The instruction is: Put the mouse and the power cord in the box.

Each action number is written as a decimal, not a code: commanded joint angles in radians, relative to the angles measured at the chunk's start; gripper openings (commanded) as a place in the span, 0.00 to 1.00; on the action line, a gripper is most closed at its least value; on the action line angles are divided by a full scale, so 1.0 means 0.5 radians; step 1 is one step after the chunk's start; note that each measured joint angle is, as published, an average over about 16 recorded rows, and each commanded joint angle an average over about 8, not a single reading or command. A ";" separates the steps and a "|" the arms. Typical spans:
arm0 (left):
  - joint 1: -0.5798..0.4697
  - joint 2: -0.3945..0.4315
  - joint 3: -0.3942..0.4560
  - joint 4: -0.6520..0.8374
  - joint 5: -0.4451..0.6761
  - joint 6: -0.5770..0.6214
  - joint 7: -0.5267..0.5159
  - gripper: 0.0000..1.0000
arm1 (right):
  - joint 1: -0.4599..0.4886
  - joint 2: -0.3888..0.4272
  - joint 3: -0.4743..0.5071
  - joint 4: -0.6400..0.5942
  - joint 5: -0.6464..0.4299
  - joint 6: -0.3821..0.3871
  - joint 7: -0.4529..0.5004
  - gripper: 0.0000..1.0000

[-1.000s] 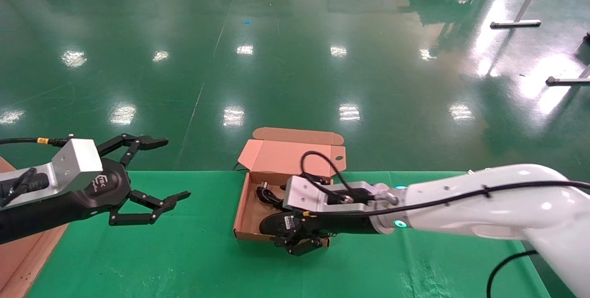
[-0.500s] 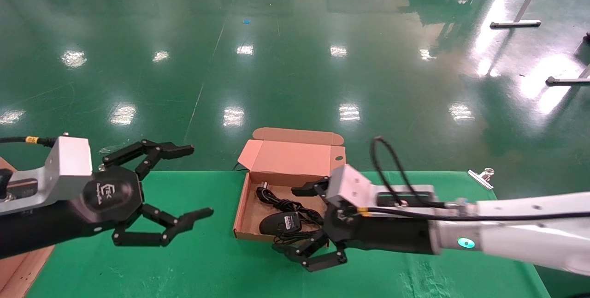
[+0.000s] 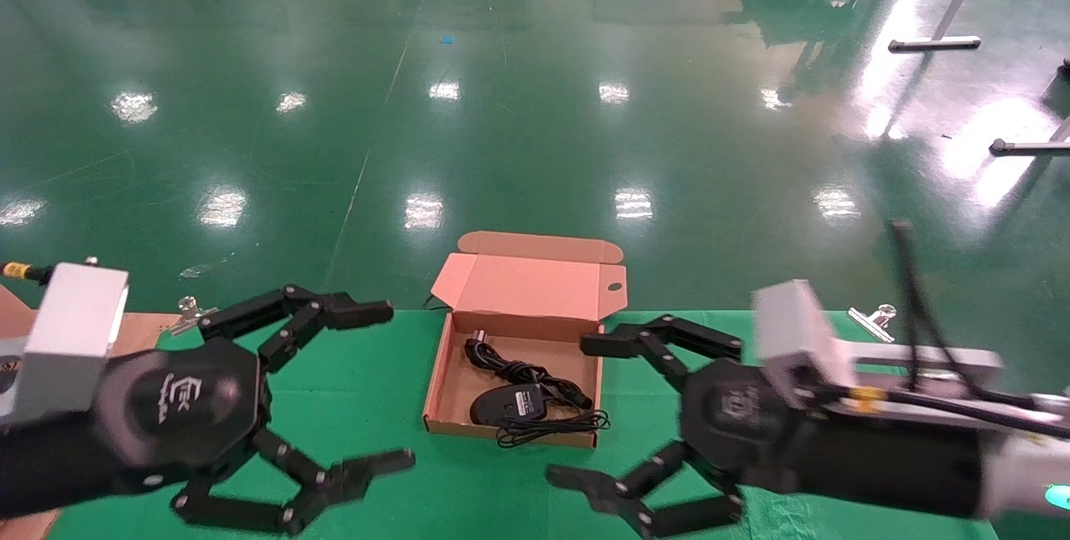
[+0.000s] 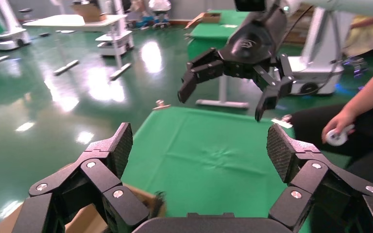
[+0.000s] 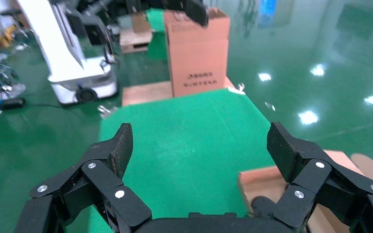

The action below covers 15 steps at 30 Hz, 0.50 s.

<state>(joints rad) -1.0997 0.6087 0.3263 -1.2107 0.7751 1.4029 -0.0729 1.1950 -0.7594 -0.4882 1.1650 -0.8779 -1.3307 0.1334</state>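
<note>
The mouse [image 3: 504, 403] lies inside the box [image 3: 438, 385], near the front wall, underside up so its pale label shows. Its thin wire [image 3: 556, 425] is bunched in loops just beside it, and some of those loops hang over the front right edge of the box. The power cord [image 3: 520, 373] is in the box as well — gathered toward the back, with one plug [image 3: 476, 347] near the back left corner and its loops running down toward the mouse.

The box sits on the green table [image 3: 376, 448] at its far edge, lid open and standing up behind it (the small oval hole is at the lid's right side).

The right gripper [image 3: 585, 410] hangs to the right of the box, apart from it, its fingers spread wide and holding nothing; from its own wrist camera a corner of the box and a dark edge of the mouse show between the fingers. The left gripper [image 3: 389, 385] hangs to the left of the box, also clear of it, fingers likewise spread wide and empty. The two grippers face each other across the box.

A metal clip [image 3: 873, 320] is fixed at the table's far right edge, and another clip [image 3: 185, 312] at the far left — beside a brown wooden board [image 3: 138, 331].
</note>
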 commanded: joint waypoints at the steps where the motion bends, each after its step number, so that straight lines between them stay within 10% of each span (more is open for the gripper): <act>1: 0.010 0.001 -0.019 -0.029 -0.018 0.037 -0.046 1.00 | -0.041 0.051 0.072 0.041 0.051 -0.057 0.019 1.00; 15: 0.054 0.005 -0.100 -0.157 -0.096 0.201 -0.237 1.00 | -0.269 0.329 0.464 0.266 0.329 -0.367 0.116 1.00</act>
<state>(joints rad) -1.0740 0.6111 0.2784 -1.2859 0.7294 1.4988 -0.1877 1.0726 -0.6091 -0.2764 1.2862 -0.7280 -1.4983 0.1872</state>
